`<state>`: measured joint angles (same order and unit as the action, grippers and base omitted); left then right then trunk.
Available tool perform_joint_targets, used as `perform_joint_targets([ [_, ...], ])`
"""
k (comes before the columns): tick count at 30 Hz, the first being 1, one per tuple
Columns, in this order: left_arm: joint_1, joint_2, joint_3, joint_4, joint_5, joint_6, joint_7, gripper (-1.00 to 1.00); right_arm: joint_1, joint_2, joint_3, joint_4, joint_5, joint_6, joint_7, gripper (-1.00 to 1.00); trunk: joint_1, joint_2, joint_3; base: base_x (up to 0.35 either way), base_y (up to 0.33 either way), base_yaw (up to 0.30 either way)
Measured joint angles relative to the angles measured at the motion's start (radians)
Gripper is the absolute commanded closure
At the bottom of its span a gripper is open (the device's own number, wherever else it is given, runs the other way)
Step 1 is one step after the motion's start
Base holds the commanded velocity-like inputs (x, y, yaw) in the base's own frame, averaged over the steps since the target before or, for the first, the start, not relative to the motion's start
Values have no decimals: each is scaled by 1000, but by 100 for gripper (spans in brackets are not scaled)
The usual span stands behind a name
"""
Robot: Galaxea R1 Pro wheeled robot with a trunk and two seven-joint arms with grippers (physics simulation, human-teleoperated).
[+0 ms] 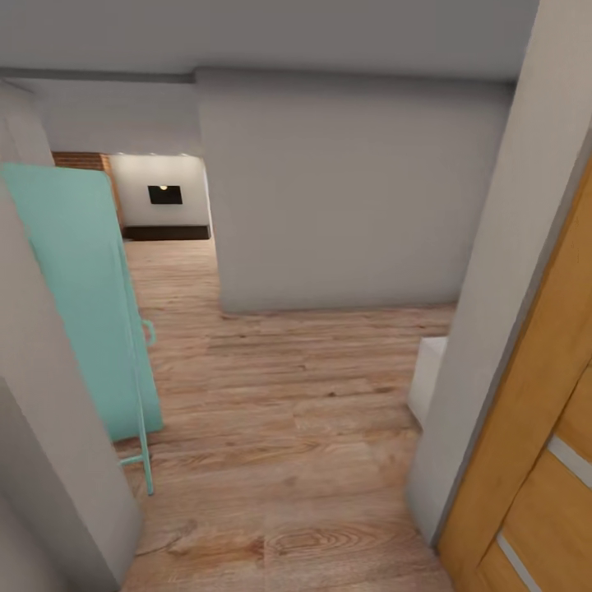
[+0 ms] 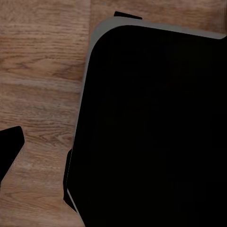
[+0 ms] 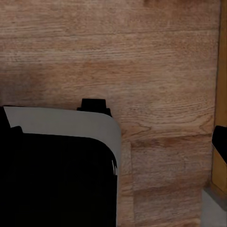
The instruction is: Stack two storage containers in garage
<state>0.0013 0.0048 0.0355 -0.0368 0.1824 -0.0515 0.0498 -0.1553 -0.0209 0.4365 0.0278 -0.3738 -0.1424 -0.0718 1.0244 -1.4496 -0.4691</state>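
No container shows anywhere I look, so I judge the rig is in transit, with the two storage containers out of sight and nothing yet carried. Largest ahead of me is the grey wall block (image 1: 345, 189) dead centre, with the wood-plank floor (image 1: 279, 411) running past it on the left toward a far room with a dark screen (image 1: 164, 194). On the near left stands a freestanding teal panel (image 1: 78, 304); on the near right a grey door jamb (image 1: 493, 312) and a wooden door (image 1: 543, 460) crowd the passage. My worry is clearance: steering too tight to either side could clip the base or an arm on the teal panel's edge or the jamb, and turning too late runs me into the centre wall. Both wrist views look down on planks past dark robot body (image 2: 156, 127), and I cannot tell whether the fingers are wide or narrow. A small white object (image 1: 427, 374) low by the jamb may also snag the base.
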Motion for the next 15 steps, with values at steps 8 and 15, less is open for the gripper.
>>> perform_joint_targets([
  [8,0,0,0,1,1,1,0,-100,0,2,0,1,0,3,1,-100,0,0,0,322,77,0],
  [15,0,0,0,1,1,0,0,-100,0,1,0,0,-1,3,0,-100,0,0,0,322,90,0],
])
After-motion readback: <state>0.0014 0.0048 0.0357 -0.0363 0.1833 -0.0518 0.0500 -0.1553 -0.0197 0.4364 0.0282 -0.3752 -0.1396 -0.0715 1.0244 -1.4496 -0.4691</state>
